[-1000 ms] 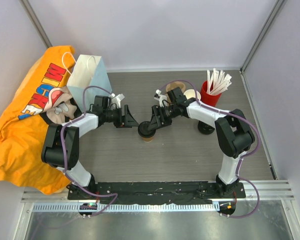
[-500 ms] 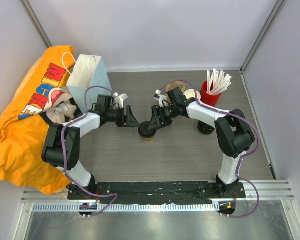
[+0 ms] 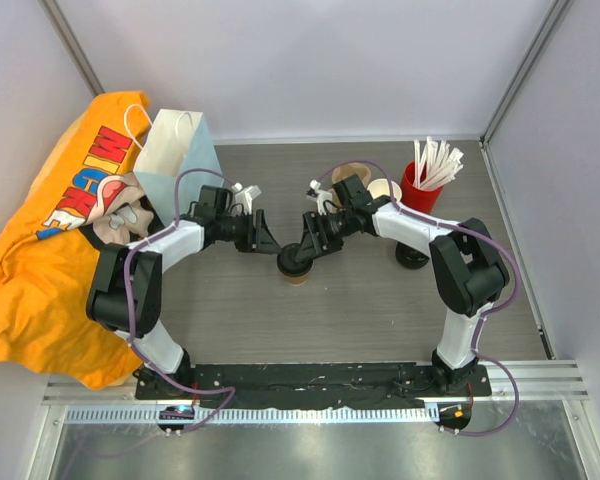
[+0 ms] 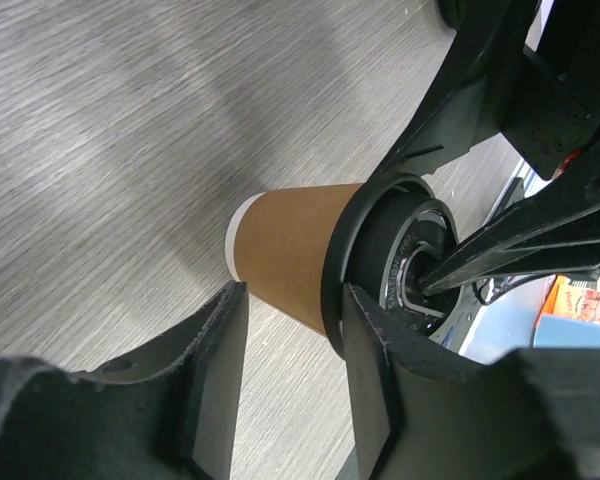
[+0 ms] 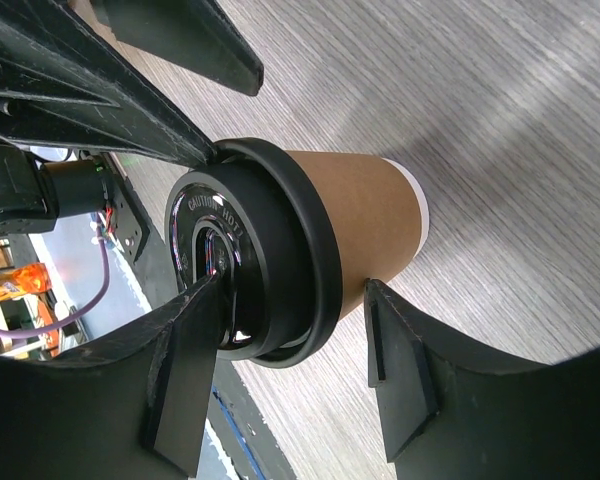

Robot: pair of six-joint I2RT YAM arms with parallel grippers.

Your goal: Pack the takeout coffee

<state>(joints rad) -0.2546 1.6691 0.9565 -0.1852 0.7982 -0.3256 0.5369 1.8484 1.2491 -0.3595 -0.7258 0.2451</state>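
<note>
Left gripper [image 4: 293, 290] and right gripper [image 5: 295, 284]: both spread, neither clamped on anything.
Item: takeout coffee [image 3: 295, 266], a brown paper cup with a black lid [image 4: 385, 255], upright on the grey table [image 3: 380, 310] between the two arms. Left fingers stand apart either side of the cup wall; contact cannot be told. Right fingers straddle the cup, one tip over the lid. White paper bag [image 3: 175, 150] far left, well apart.

Grey woodgrain table [image 3: 360, 310], pale walls [image 3: 310, 60]
</note>
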